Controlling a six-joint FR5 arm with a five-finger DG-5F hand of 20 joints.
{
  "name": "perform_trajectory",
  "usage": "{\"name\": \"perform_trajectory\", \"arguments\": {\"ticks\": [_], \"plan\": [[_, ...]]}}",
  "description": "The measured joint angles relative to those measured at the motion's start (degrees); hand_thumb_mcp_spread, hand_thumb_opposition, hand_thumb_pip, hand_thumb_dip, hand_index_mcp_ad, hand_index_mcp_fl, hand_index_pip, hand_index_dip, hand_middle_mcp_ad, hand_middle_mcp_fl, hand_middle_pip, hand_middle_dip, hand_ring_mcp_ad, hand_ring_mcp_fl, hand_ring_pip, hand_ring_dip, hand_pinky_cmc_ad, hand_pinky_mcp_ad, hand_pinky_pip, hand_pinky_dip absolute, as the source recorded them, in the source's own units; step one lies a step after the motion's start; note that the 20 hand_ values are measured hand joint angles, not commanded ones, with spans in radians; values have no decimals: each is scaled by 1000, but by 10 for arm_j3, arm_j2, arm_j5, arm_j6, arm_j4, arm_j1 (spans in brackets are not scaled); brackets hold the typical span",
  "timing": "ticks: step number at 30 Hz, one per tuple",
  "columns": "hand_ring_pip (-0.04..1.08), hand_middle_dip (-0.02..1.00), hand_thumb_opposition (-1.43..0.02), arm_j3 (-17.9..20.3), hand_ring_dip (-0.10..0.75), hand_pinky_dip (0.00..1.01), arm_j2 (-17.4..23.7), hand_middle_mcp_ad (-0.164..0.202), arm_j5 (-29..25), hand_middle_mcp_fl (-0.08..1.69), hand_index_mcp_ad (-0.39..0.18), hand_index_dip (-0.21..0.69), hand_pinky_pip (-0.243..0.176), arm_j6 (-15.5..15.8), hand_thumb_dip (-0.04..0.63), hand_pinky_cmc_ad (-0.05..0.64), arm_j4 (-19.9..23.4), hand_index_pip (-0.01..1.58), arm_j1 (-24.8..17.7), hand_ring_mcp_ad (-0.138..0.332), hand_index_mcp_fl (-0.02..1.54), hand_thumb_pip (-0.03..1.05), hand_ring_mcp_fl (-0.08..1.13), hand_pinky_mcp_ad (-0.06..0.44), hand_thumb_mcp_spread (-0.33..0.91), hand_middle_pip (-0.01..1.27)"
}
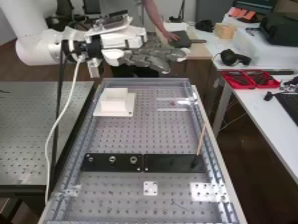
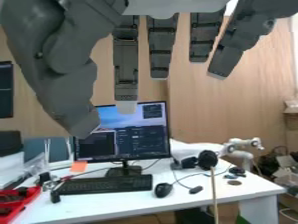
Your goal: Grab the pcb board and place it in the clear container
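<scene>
The robot hand [image 1: 136,56] is open and empty, fingers straight and thumb spread apart from them. It hangs above the far end of the metal counter [image 1: 120,140] with its grid of holes, fingertips aimed between 3 and 4 o'clock in the high view; clock directions here follow that view.

Which item is the pcb board I cannot tell for sure. The likeliest candidate is the small pale piece with a reddish mark [image 1: 174,103], lying between two thin whitish strips near the right rail, at about 5 o'clock from the palm. Those strips run 9 to 3 o'clock, so the grasp probably has to close across that line. Nor can I say which item is the clear container.

The white square block on a flat white base [image 1: 115,102] sits at 7 o'clock from the hand, left of the candidate. Two flat black plates [image 1: 174,163] lie end to end at 6 o'clock, nearer the camera, and a thin wooden stick [image 1: 201,140] rises at a tilt by their right end.

I judge the task to be at its start: next should come a descent towards 5 o'clock, fingers turned down. A thin board could slip or catch on the strips if pinched off-centre.
</scene>
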State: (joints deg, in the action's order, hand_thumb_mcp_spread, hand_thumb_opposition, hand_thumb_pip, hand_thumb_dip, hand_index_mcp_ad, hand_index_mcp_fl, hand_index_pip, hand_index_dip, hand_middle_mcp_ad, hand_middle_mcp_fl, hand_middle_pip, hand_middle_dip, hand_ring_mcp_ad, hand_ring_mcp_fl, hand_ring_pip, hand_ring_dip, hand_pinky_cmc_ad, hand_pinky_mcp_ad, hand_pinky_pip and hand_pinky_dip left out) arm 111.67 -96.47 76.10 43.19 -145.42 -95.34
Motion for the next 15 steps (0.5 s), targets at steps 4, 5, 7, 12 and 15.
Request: {"name": "perform_trajectory", "arguments": {"ticks": [4,5,7,12,15], "plan": [[94,188,-806,-4,28,546,0,54,8,168,-87,91,-80,-1,251,328,-4,1323,0,187,21,730,9,185,274,117],[94,188,-806,-6,28,546,0,54,12,168,-87,91,-80,-1,253,328,-5,1319,0,187,24,728,9,192,274,117],[94,188,-806,-8,28,546,-1,54,16,168,-87,91,-80,-1,251,328,-7,1319,1,187,24,728,9,201,274,117],[94,188,-806,-13,28,545,-1,51,26,171,-87,91,-89,1,251,328,-12,1274,1,187,24,728,9,201,272,117],[94,188,-803,-15,28,545,1,51,28,168,-87,91,-93,1,236,328,-14,1194,1,187,21,700,9,201,272,117]]}}
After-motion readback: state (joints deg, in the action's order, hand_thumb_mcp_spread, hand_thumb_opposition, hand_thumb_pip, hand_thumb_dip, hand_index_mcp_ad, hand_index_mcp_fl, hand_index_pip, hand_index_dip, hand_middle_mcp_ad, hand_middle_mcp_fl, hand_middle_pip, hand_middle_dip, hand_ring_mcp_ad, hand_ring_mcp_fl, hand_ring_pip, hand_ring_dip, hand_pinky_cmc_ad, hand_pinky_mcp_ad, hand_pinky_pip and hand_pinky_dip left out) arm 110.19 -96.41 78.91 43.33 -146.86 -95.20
